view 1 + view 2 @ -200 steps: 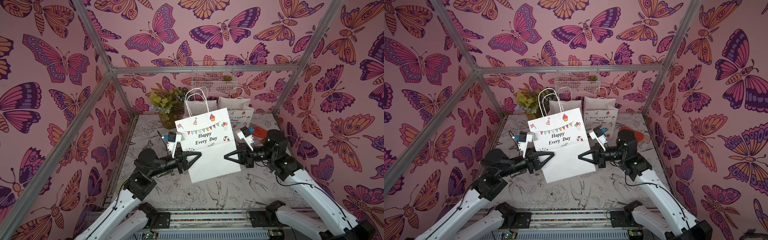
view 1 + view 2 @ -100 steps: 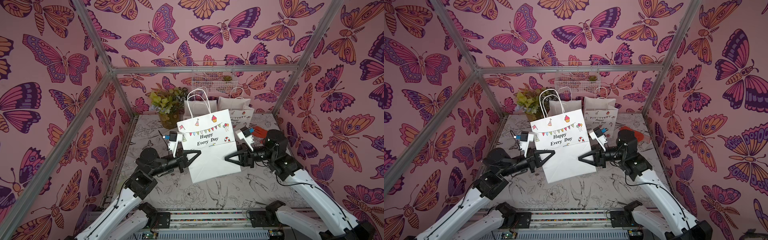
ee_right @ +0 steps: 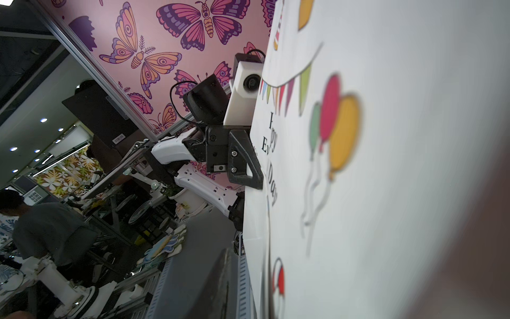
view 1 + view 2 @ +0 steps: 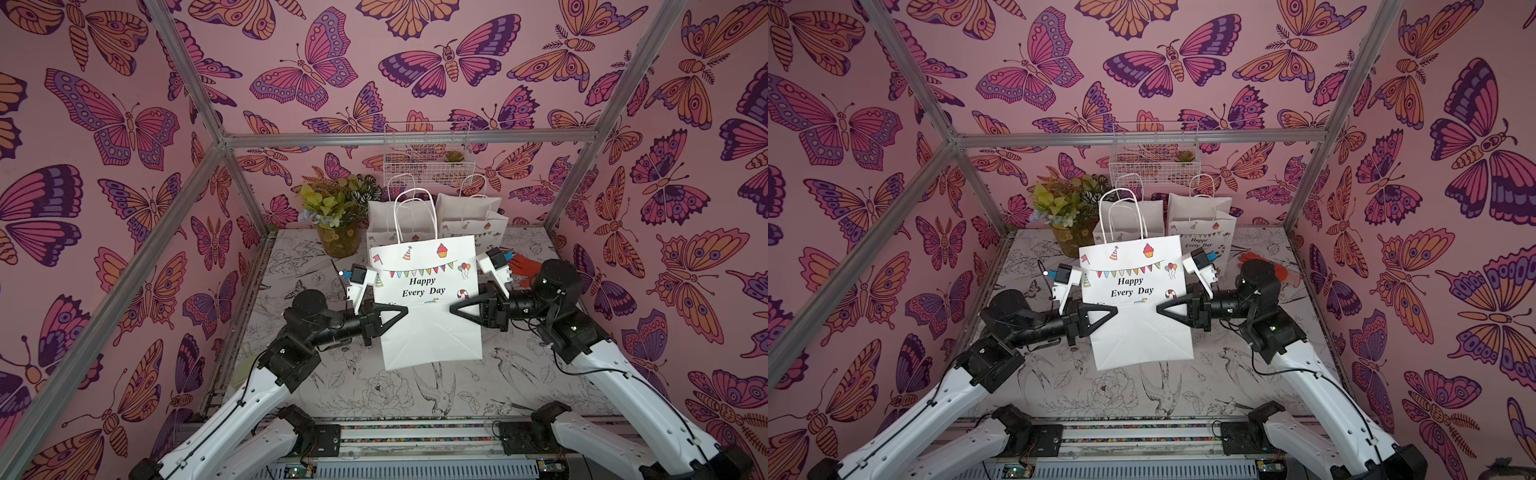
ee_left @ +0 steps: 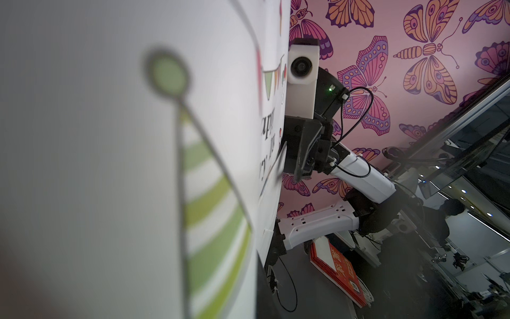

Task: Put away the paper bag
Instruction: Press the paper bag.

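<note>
The white paper bag (image 4: 428, 328) printed "Happy Every Day" hangs flat above the table in both top views (image 4: 1142, 332), handles toward the back. My left gripper (image 4: 405, 311) is shut on its left edge. My right gripper (image 4: 451, 309) straddles the right edge. In the left wrist view one of its fingers (image 5: 280, 163) lies in front of the paper and the other behind, with a small gap. The bag's face (image 5: 110, 165) fills much of that view and of the right wrist view (image 3: 386, 165), hiding each camera's own jaws.
Two more white bags (image 4: 388, 218) (image 4: 473, 216) stand at the back wall. A potted plant (image 4: 336, 232) is left of them and a wire basket (image 4: 428, 162) hangs above. A red glove (image 4: 524, 266) lies beside the right arm.
The bag has shifted a little to the right and now hangs more level. The left gripper has closed on its edge. The right gripper has loosened on its edge.
</note>
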Available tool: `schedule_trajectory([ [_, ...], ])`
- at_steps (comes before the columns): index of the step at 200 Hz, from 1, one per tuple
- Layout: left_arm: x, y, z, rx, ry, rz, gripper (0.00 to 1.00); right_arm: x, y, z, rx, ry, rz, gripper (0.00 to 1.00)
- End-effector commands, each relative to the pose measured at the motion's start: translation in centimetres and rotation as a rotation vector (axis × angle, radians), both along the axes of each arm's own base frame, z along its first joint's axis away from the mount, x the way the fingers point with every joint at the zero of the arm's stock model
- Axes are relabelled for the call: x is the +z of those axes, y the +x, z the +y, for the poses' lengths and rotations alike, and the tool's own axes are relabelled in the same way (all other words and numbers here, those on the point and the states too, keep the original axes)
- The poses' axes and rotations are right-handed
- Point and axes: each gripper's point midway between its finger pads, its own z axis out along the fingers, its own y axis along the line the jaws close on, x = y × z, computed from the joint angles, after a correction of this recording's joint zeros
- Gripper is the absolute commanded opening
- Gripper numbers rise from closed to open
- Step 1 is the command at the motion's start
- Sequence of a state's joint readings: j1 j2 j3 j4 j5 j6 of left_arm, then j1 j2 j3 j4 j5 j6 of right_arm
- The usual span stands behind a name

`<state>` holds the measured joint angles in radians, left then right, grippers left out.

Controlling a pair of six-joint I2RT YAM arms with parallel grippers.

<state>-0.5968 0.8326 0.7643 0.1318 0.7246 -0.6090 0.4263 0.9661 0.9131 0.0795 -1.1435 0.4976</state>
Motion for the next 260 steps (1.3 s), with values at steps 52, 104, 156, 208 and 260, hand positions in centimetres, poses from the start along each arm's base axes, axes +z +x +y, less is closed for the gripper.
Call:
schedule_trajectory([
  [52,0.7,-0.4,0.3,0.011,-0.002,-0.033,0.43,0.9,0.2,0.2,-0.007,0.021,-0.037,0.0],
  [104,1.2,0.0,0.6,0.046,-0.02,-0.054,0.2,0.7,0.3,0.2,-0.004,0.014,-0.03,0.0],
  [156,1.1,0.1,0.3,0.04,-0.018,-0.049,0.0,0.5,0.4,0.3,-0.002,0.005,-0.026,0.22],
  [208,1.3,0.0,-0.1,0.024,-0.018,-0.051,0.0,0.7,0.1,1.8,0.059,0.016,-0.01,0.43],
  [260,1.7,-0.3,-0.3,0.019,-0.033,-0.065,0.24,0.4,-0.4,2.4,0.074,-0.001,-0.02,0.02],
])
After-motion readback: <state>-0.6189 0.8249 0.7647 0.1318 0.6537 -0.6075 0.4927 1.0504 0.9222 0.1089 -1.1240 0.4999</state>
